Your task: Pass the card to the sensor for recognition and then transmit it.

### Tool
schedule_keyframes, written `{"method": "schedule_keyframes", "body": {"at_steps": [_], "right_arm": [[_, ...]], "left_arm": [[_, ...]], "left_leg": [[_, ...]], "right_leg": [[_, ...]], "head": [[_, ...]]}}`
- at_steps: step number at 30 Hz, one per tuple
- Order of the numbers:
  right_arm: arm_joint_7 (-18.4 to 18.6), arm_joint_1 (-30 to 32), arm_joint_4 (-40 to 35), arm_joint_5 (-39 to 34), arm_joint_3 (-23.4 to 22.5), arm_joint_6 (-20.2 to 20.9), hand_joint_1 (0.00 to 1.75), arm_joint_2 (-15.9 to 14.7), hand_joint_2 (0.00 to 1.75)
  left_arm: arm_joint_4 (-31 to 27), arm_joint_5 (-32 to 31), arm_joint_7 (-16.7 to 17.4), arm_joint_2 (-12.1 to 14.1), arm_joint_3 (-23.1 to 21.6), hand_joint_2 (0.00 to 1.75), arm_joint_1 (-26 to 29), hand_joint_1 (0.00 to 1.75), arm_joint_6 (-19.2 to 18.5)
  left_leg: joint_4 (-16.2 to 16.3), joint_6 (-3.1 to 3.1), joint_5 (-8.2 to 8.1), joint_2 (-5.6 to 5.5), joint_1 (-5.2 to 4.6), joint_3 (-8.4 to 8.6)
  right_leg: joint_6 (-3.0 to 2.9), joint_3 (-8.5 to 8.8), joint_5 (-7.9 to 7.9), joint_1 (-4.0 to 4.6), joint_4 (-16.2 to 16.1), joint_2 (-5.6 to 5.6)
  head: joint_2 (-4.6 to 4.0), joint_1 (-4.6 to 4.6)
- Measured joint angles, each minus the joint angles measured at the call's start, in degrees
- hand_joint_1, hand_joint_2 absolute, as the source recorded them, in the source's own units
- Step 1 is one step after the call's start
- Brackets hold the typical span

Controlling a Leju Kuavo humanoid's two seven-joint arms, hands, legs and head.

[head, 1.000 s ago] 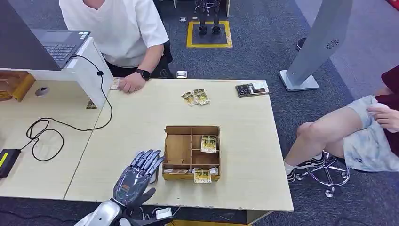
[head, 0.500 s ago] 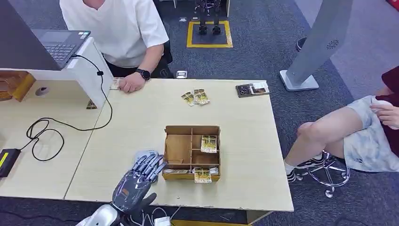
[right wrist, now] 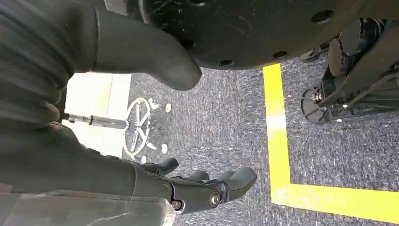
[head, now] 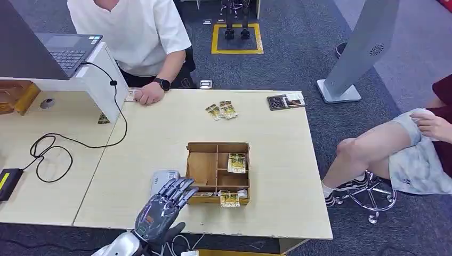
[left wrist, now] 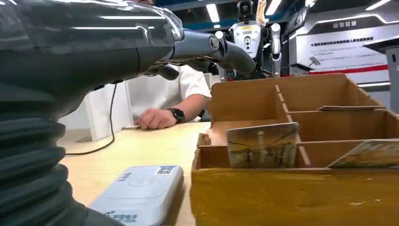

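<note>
My left hand [head: 162,205] hovers open over the table's near edge, fingers spread, their tips by the front-left corner of the wooden divided box [head: 217,144]. The grey sensor pad [head: 163,178] lies flat just left of the box, beyond my fingers. One card [head: 236,162] lies in a right compartment; another card [head: 229,199] leans in the front row. In the left wrist view my left hand [left wrist: 207,46] reaches above the sensor pad [left wrist: 141,188] and the box [left wrist: 291,200], where a card [left wrist: 262,145] stands upright. My right hand [right wrist: 202,188] hangs over the carpet, holding nothing.
Loose cards [head: 221,110] lie on the far side of the table. A person in white rests a hand [head: 149,95] at the far edge. A laptop [head: 66,50], a white stand and a black cable [head: 80,141] are at the left. A seated person's leg [head: 384,144] is at the right.
My left hand has moved right toward the box's front-left corner, uncovering the grey sensor pad. The cards and the box have stayed in place.
</note>
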Motion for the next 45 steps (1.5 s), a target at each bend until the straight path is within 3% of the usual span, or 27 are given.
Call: {"method": "schedule_keyframes", "body": {"at_steps": [20,36,45], "right_arm": [[0.2,-0.2,-0.1,0.0,0.1,0.1,0.0,-0.2,1.75],[0.3,-0.4,-0.2,0.0,0.9,0.2,0.0,-0.5,1.75],[0.4,-0.4,-0.6,0.0,1.4,0.2,0.0,-0.7,1.75]], "left_arm": [[4.9,0.2,2.3,-6.1,-1.9,1.75,-5.4,0.0,-1.9],[8.8,0.8,2.8,-8.3,-3.1,1.75,-7.6,0.0,-5.0],[10.4,-1.2,5.6,-8.8,-4.3,1.75,-8.5,0.0,-6.0]], "left_leg": [[0.0,0.0,0.0,0.0,0.0,0.0],[0.0,0.0,0.0,0.0,0.0,0.0],[0.0,0.0,0.0,0.0,-0.01,0.0]], "right_leg": [[0.0,0.0,0.0,0.0,0.0,0.0],[0.0,0.0,0.0,0.0,0.0,0.0],[0.0,0.0,0.0,0.0,0.0,0.0]], "head": [[0.0,0.02],[0.0,0.02],[0.0,0.0]]}}
